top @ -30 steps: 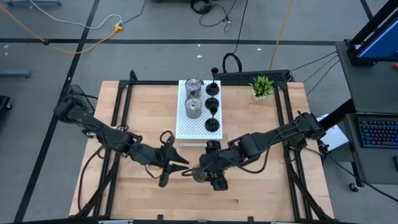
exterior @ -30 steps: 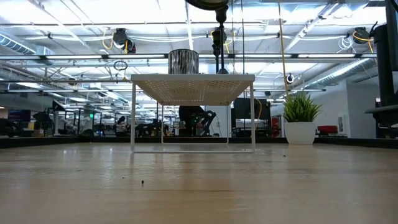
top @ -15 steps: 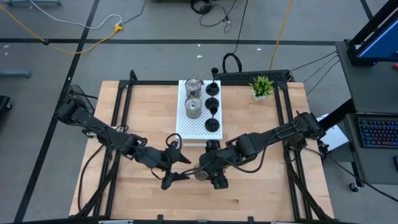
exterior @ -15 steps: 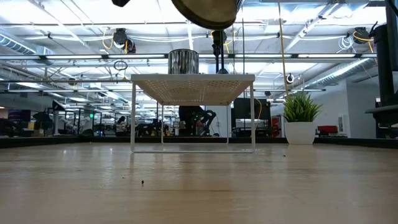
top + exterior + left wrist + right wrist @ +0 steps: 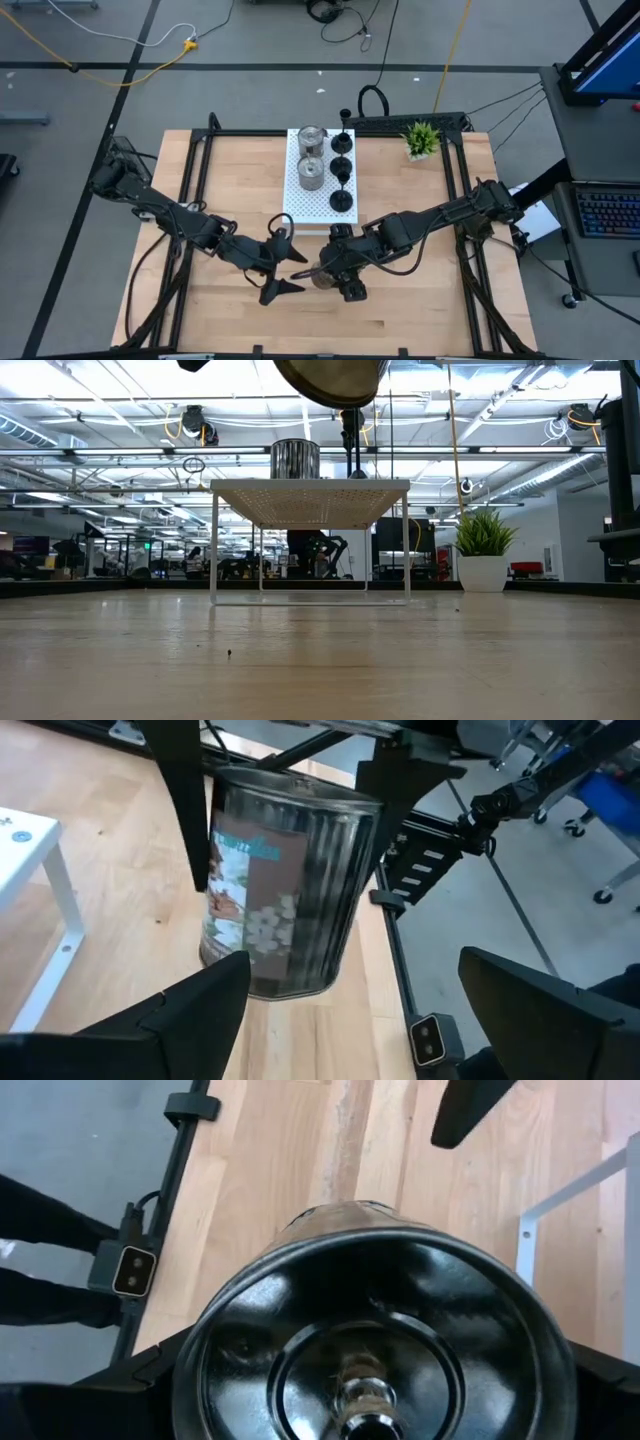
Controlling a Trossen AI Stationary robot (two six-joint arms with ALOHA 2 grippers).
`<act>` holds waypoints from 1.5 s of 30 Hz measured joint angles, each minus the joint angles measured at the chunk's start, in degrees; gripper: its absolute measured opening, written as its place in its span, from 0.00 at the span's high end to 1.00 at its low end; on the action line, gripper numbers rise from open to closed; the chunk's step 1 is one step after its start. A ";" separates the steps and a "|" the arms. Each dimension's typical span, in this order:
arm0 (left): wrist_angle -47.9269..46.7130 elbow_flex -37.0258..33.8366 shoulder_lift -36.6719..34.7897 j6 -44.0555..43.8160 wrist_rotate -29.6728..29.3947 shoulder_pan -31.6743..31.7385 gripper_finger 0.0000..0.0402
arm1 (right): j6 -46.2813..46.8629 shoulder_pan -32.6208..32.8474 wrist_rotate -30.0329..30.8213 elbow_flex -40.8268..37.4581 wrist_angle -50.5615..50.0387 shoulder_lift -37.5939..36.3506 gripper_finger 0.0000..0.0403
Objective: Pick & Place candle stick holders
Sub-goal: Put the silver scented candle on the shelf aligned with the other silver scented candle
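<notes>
Right hand: the right hand (image 5: 330, 275) is clamped on a silver candle stick holder (image 5: 285, 885), a squat shiny metal can with a printed label, and holds it in the air above the tabletop (image 5: 420, 310).
Held holder, seen from the right wrist: its open mouth (image 5: 375, 1335) faces the camera, dark inside with a small metal post at the centre.
Left hand: the left hand (image 5: 288, 270) has its fingers spread wide and holds nothing; it faces the held holder, which sits just beyond and between its fingertips without touching them.
Other holders: beyond both hands, on the white perforated rack (image 5: 296, 205), two more silver holders (image 5: 311, 172) stand beside a row of black stemmed holders (image 5: 341, 168).
Nearby: a small green plant (image 5: 421, 137) stands well off past the right hand, at the far edge of the tabletop.
Step, as a judgement: this looks like a handover or a carry towards the rack, with the holder not yet set down.
Handling, as a judgement: the holder looks light, rigid and thin-walled, and its polished ribbed side is probably slippery.
Where to grip, as a judgement: across the body at mid-height, fingers on opposite sides, with firm but not crushing pressure, keeping it from tilting.
</notes>
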 joint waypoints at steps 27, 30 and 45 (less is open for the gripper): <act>9.73 -0.11 8.25 1.81 8.48 5.18 0.00 | -0.06 0.11 -2.08 -0.04 3.23 0.00 0.13; 12.81 -0.09 9.71 1.35 9.66 5.99 0.00 | -0.04 0.02 -2.94 -0.06 3.49 0.00 0.13; 16.78 -0.09 11.22 -1.59 14.35 7.44 0.00 | -2.04 -1.75 -4.19 -0.11 5.55 0.00 0.13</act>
